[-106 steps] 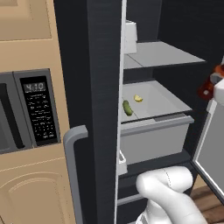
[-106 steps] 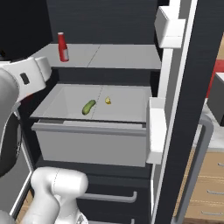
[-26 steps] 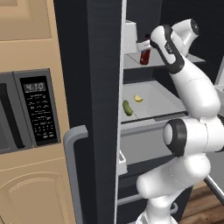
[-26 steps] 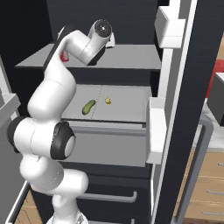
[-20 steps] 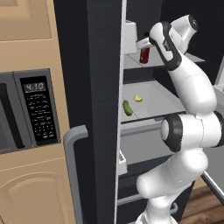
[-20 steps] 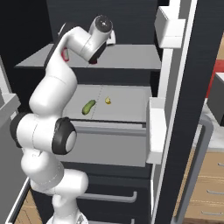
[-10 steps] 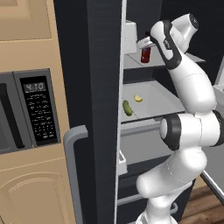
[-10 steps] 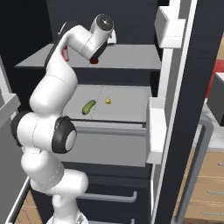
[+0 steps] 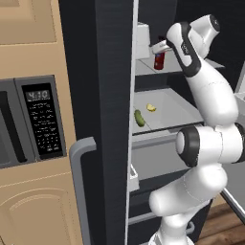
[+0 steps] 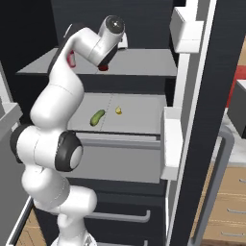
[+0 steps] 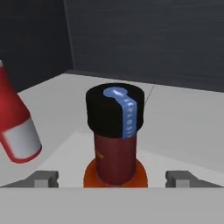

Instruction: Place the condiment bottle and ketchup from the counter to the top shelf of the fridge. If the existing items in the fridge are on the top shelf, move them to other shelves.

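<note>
Grey fingertips of the gripper [image 11: 112,178] stand wide apart either side of the condiment bottle [image 11: 114,135], which stands upright on the top shelf [image 11: 183,122], released. The ketchup [image 11: 15,120] stands just left of it. In my judgement both placements are done; next, a straight withdrawal clear of the black cap.

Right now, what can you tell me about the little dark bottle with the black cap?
The condiment bottle is slim and dark brown-red, with a wide black cap bearing a blue strip and an orange-red label lower down. It stands upright on the top shelf, beside the ketchup. The gripper is open around it, fingers apart from it.
</note>
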